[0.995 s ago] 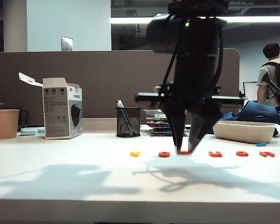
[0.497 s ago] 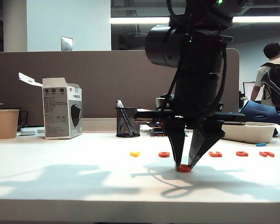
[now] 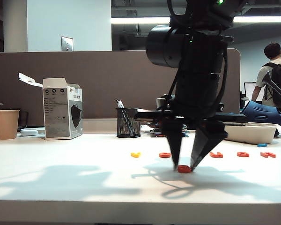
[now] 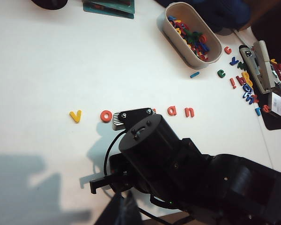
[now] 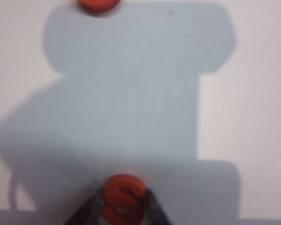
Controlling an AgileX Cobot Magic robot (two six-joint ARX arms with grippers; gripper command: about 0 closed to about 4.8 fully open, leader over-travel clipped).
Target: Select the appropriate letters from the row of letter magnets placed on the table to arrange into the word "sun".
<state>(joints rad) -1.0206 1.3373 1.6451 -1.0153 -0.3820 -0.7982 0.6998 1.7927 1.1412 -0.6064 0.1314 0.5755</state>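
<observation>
Exterior view: the right gripper (image 3: 184, 165) points down at the white table (image 3: 84, 187), its fingers slightly apart, flanking a small orange-red S letter (image 3: 183, 169) lying flat in front of the row of letter magnets (image 3: 165, 154). Left wrist view: a yellow v (image 4: 75, 116) and red letters line up; the left gripper's closed fingertips show at the bottom edge. Right wrist view: the S (image 5: 123, 198) sits between 2 dark fingertips (image 5: 152, 211); contact unclear.

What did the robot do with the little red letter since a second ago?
The right pincer pulled the red S out of the row of letters, toward the table's front edge, set it down, and its fingers have spread a little. The other letters, cup and box stayed put.
</observation>
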